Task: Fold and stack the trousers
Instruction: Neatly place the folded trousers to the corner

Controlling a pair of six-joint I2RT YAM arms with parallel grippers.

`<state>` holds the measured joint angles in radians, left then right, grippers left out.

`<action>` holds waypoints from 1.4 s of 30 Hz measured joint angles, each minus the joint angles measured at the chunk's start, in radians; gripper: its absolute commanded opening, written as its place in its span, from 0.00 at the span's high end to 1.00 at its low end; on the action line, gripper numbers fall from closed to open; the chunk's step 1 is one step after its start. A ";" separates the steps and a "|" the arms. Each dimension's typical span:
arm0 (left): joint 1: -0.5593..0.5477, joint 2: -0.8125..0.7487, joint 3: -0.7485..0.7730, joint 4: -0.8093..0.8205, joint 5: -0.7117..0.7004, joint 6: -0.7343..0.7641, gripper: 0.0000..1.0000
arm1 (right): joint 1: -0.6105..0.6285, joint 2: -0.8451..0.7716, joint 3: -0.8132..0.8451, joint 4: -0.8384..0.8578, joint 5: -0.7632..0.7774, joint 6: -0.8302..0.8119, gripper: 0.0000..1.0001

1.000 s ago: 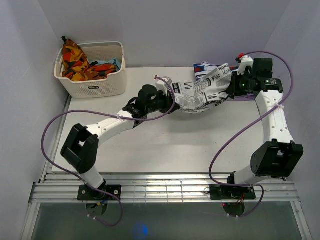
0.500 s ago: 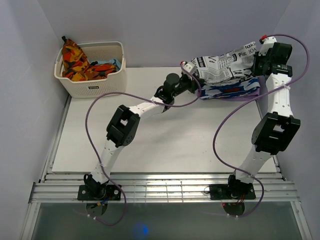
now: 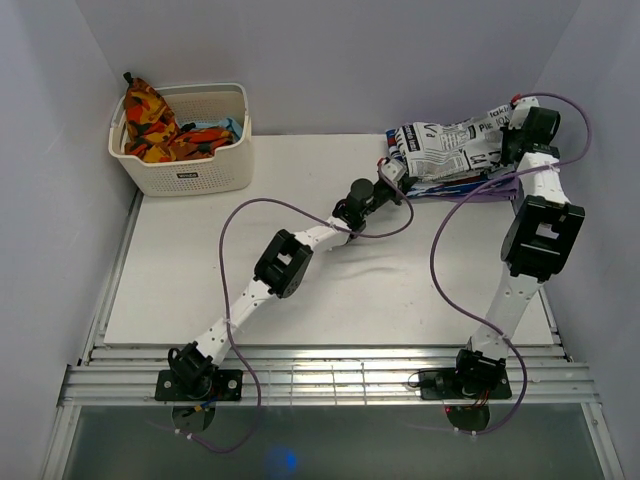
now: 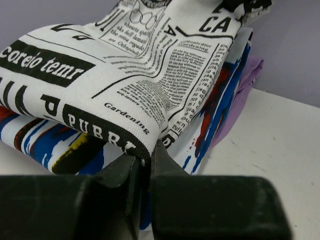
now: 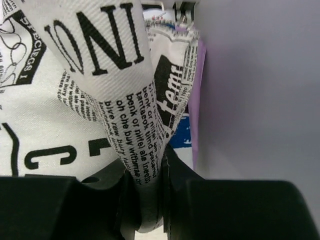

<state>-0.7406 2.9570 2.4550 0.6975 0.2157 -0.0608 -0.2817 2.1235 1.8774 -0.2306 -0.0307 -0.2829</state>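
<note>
The left arm [image 3: 285, 265] and right arm [image 3: 535, 235] are stretched to the worktop's [image 3: 200, 270] far right corner, where the trousers [image 3: 452, 147] are laid on a folded stack [image 4: 50, 142], one end pinched in the left fingers [image 4: 119, 175], the other in the right fingers [image 5: 176, 172].

purple cloth [image 4: 245, 85] mostly covered, trousers [image 4: 125, 65] cropped by frame edge

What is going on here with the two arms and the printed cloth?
Both arms hold the folded newspaper-print trousers at the far right corner of the table. The left gripper pinches one edge, the right gripper another. The trousers rest on a blue-white-red garment, which lies on a purple cloth. Neither gripper has let go yet.
</note>
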 measured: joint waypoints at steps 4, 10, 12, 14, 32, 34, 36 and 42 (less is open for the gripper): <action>0.005 0.028 -0.001 0.022 0.003 0.019 0.73 | 0.001 0.099 0.000 0.031 0.033 0.001 0.92; 0.031 -0.005 -0.112 0.076 0.005 0.029 0.42 | 0.001 0.161 0.076 0.015 0.043 -0.001 0.56; 0.050 -0.047 -0.200 0.083 0.003 0.029 0.23 | -0.001 0.182 0.131 -0.011 0.048 0.009 0.23; 0.071 -0.103 -0.295 0.086 0.001 0.024 0.16 | -0.008 0.194 0.179 -0.031 0.052 0.016 0.06; 0.308 -1.012 -0.668 -0.657 0.246 -0.263 0.02 | -0.031 -0.132 0.210 -0.154 -0.213 0.012 0.10; 0.363 -1.080 -0.782 -0.671 0.293 -0.298 0.02 | -0.030 -0.182 0.181 -0.125 -0.269 0.077 0.06; 0.416 -1.155 -0.941 -0.686 0.321 -0.324 0.02 | -0.028 -0.207 0.135 -0.068 -0.293 0.182 0.00; 0.479 -1.241 -1.170 -0.788 0.356 -0.325 0.02 | -0.026 -0.087 0.037 0.098 -0.277 0.489 0.08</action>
<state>-0.2615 1.7164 1.2850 -0.0902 0.5716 -0.3859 -0.3073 2.0369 1.9141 -0.1329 -0.3073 0.2066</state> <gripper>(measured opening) 0.976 0.928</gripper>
